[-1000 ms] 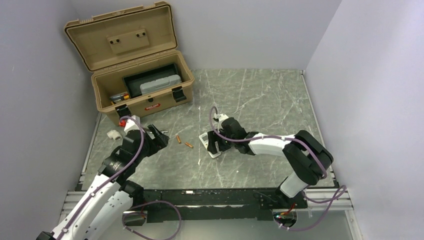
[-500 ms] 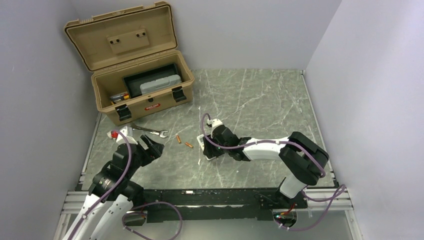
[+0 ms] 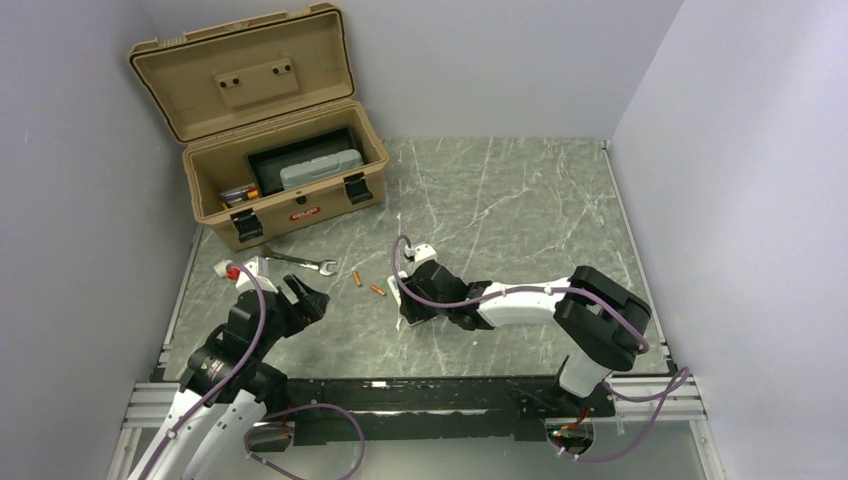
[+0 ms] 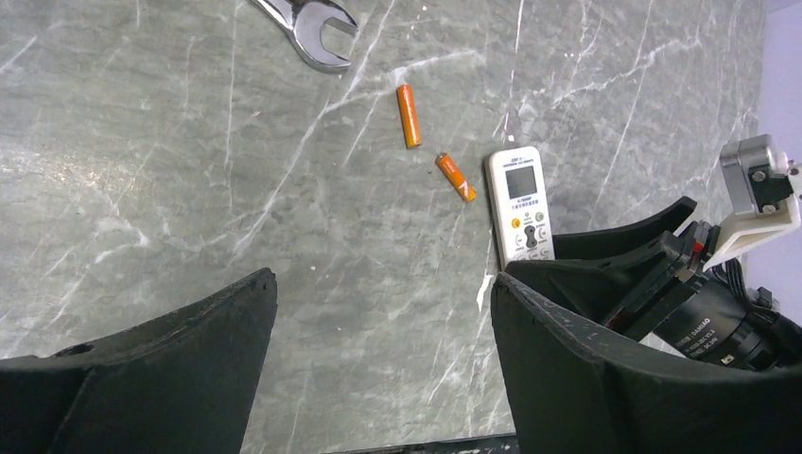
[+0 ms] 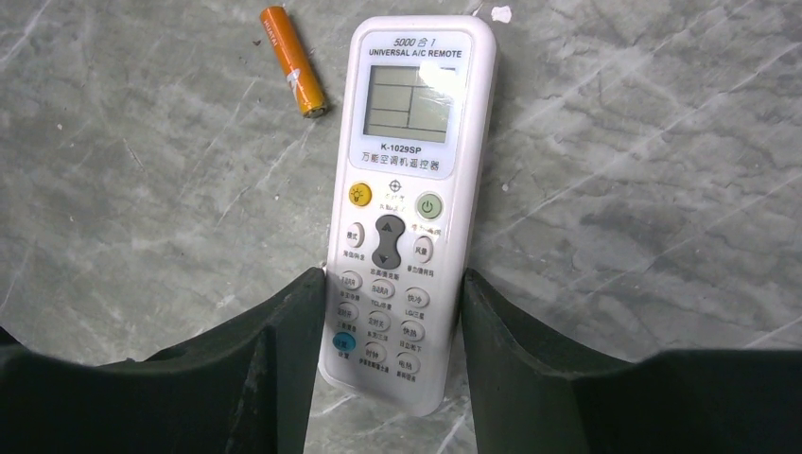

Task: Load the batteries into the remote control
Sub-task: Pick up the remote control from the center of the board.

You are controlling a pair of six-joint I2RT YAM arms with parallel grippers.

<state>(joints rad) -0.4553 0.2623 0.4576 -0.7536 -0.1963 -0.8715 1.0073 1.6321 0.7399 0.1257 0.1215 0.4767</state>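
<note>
The white remote control [image 5: 409, 180] lies button side up on the marble table, display end away from my right wrist. My right gripper [image 5: 392, 279] is shut on its lower end, one finger on each long edge. In the top view this gripper [image 3: 408, 300] covers most of the remote. Two orange batteries [image 3: 356, 278] [image 3: 377, 290] lie on the table just left of it. The nearer one [image 5: 293, 61] sits beside the remote's display end. My left gripper [image 4: 378, 284] is open and empty, low over bare table, left of the batteries [image 4: 408, 102] [image 4: 456, 177] and the remote [image 4: 523, 203].
An open tan toolbox [image 3: 290, 190] stands at the back left with a grey case inside. A steel wrench [image 3: 300, 262] lies in front of it, beyond the batteries; it also shows in the left wrist view [image 4: 307, 24].
My right gripper has slid left with the remote, closer to the batteries. My left arm has drawn back toward the near left, uncovering the wrench.
</note>
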